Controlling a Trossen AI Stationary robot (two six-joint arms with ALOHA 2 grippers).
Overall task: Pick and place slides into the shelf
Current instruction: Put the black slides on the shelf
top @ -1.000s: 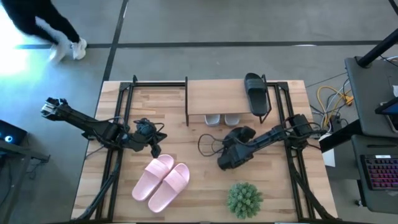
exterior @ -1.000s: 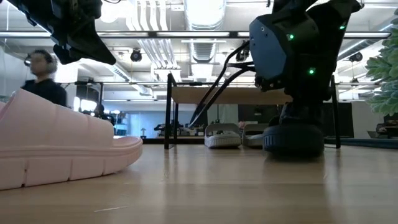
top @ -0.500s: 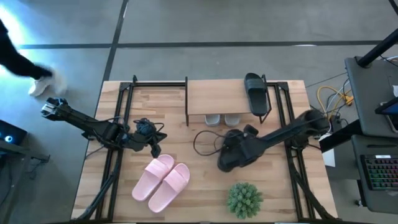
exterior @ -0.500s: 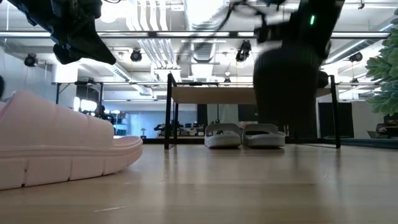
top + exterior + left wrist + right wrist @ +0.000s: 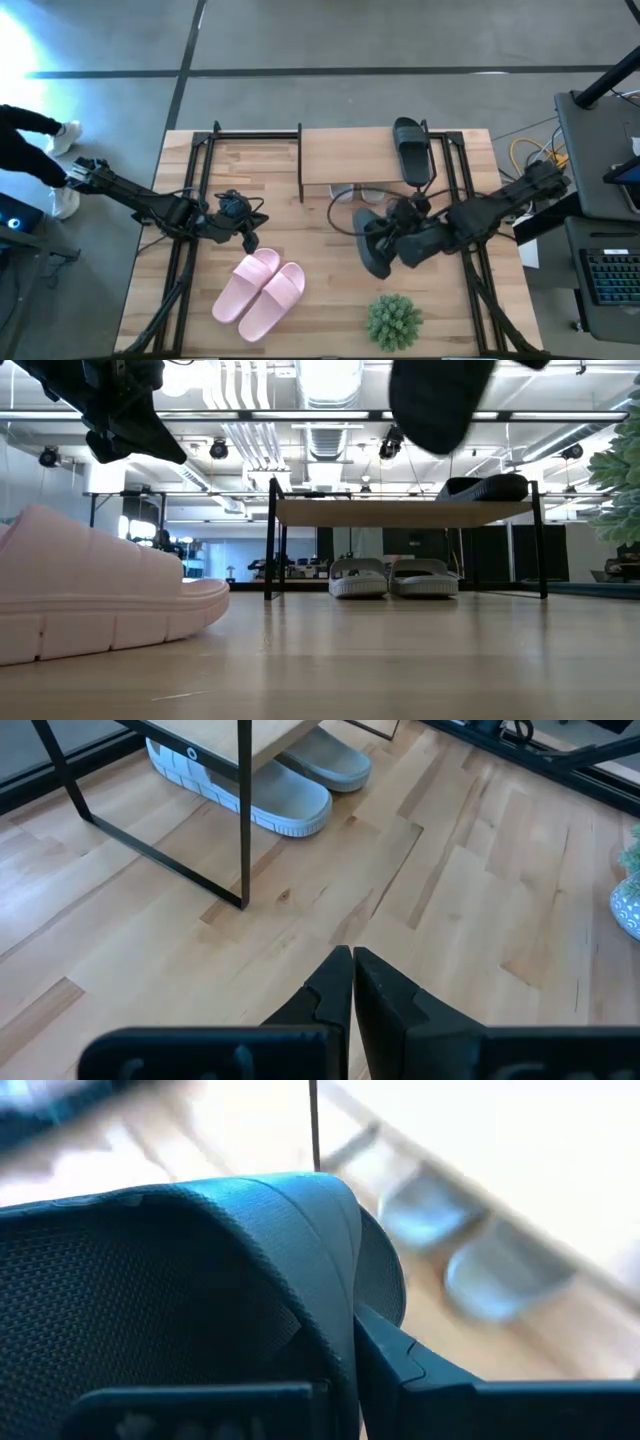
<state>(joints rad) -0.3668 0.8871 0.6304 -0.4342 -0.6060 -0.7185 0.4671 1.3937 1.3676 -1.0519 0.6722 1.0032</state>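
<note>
My right gripper point(image 5: 398, 238) is shut on a black slide point(image 5: 372, 256), held in the air near the shelf's front; the slide shows at the top of the low view point(image 5: 440, 400). The other black slide point(image 5: 410, 150) lies on the shelf's plank top point(image 5: 350, 155). The grey-white pair point(image 5: 357, 192) stands on the table under the shelf. The pink pair point(image 5: 260, 290) lies on the table near the front. My left gripper point(image 5: 246, 228) is shut and empty, above the table just beyond the pink pair. My right gripper holds the black slide by its wide strap point(image 5: 300, 1250). One finger point(image 5: 400, 1365) lies against the strap's outer side; the other is hidden by the slide. The fingers come from the table's right. The slide is lifted clear of the table, tilted.
A small green plant point(image 5: 392, 318) stands at the table's near edge, right of the pink pair. Black frame rails point(image 5: 195, 190) run along both sides of the table. A person's legs point(image 5: 35, 150) show on the floor beyond the table's left.
My right gripper has risen with the black slide, which has gone from resting on the table to hanging clear above it and has turned. The arm's wrist has swung toward the table's right edge. A person has walked along the floor at the left.
</note>
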